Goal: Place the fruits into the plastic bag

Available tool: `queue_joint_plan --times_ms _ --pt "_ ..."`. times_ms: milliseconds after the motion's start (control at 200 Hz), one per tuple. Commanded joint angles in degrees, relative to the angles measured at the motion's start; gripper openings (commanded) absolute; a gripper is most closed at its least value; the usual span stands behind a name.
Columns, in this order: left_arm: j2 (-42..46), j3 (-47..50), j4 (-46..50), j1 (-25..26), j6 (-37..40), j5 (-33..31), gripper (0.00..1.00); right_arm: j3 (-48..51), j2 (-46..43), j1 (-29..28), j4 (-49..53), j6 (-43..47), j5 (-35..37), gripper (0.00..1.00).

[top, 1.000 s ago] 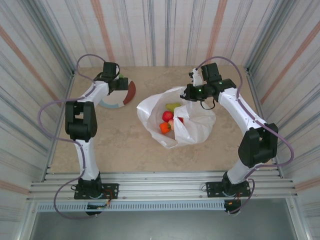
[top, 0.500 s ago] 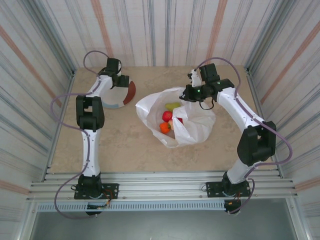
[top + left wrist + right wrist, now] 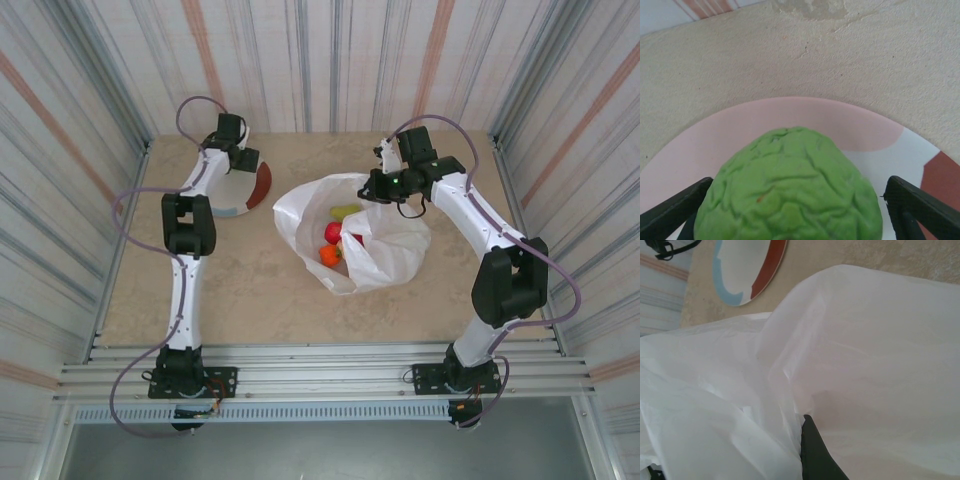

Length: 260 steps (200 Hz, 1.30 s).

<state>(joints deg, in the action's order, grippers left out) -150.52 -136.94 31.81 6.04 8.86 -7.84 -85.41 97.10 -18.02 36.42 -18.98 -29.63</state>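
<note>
Left jaws stand spread on either side of a knobbly green fruit (image 3: 790,195), which sits on the pink section of a multicoloured plate (image 3: 865,125) at the far left of the desk (image 3: 840,50). Right jaws are clenched on the rim of the white plastic bag (image 3: 390,250), which lies mid-desk beside the plate. A red fruit (image 3: 334,231), an orange fruit (image 3: 327,256) and a yellow-green fruit (image 3: 346,212) lie inside it.

Green fruit (image 3: 790,190), pink-white-brown plate (image 3: 790,112), white bag (image 3: 865,340)
</note>
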Motion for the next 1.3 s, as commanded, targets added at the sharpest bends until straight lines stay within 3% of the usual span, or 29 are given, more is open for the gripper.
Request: queue_joint_plan --times_ms 0,250,501,751,982,1298 --pt "-2.88 -4.22 1.82 -0.5 3.74 -1.13 0.86 -0.73 0.48 -0.2 0.62 0.53 0.11 0.0" --pt "-2.79 -4.12 1.1 -0.51 4.28 -0.55 0.72 -0.77 0.71 -0.55 0.4 0.26 0.29 0.0" --pt "1.33 -1.49 0.32 -0.51 3.51 -0.68 0.7 -0.67 0.59 -0.76 0.67 0.26 0.53 0.0" --pt "11.7 6.99 -1.11 -0.51 -1.06 0.08 0.65 -0.55 0.75 -0.53 -0.18 0.19 0.5 0.0" --pt "25.47 22.5 -7.21 -0.46 -6.71 2.95 0.61 -1.14 1.88 -0.61 -1.64 -0.87 -1.02 0.0" --pt "40.0 35.56 -11.87 -0.06 -12.9 7.11 0.58 -1.33 1.07 -0.7 -1.98 -1.32 -1.41 0.0"
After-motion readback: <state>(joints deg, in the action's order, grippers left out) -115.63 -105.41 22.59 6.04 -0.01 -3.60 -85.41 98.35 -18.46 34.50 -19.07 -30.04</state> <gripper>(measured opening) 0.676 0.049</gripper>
